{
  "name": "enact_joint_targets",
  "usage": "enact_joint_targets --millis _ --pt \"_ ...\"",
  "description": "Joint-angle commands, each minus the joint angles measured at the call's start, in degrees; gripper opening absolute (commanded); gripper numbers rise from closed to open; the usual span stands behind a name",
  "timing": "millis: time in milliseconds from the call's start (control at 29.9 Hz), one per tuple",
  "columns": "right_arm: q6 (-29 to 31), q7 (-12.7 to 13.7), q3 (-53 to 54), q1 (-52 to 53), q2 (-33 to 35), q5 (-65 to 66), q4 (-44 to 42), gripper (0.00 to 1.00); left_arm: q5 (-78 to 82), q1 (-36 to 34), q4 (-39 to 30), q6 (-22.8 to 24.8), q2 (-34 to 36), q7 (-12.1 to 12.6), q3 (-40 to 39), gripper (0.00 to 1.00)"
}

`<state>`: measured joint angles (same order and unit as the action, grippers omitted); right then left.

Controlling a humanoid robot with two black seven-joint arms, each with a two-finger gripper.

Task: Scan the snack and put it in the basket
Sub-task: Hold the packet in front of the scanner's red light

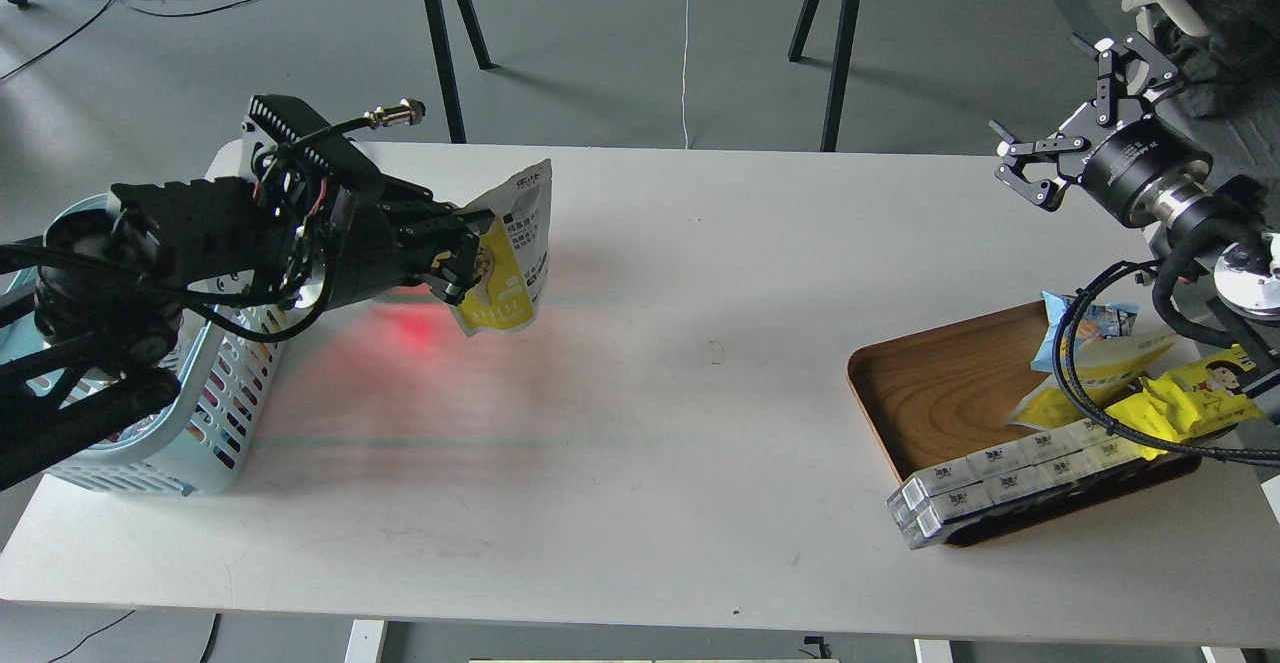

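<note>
My left gripper is shut on the snack, a flat yellow-and-white pouch that hangs upright above the table's left part, printed back toward me. A red light spot glows on the table just below and left of it. The light blue slotted basket stands at the table's left edge, mostly hidden behind my left arm. My right gripper is open and empty, held high at the far right above the table.
A brown wooden tray at the right holds bright yellow packets, a blue printed bag and a row of white boxes over its front rim. The basket holds several packets. Black cables hang from my right arm over the tray.
</note>
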<state>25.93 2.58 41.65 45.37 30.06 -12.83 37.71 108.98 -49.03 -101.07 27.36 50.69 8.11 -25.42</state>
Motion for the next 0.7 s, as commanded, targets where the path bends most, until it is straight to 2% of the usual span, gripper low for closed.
enact_joint_targets --millis 0,268,670 --pt "0.0 0.0 0.0 0.0 0.0 0.0 0.0 0.99 -0.1 0.5 0.0 -2.9 0.2 0.0 -0.3 0.0" --pt "0.0 0.0 -0.1 0.0 0.0 0.0 0.0 0.99 -0.1 2.0 0.0 -10.2 1.6 -0.5 -0.5 0.0" --pt "0.0 0.1 -0.1 -0.2 0.1 0.1 0.1 0.99 -0.1 4.7 0.3 -16.6 2.8 -1.0 -0.5 0.0"
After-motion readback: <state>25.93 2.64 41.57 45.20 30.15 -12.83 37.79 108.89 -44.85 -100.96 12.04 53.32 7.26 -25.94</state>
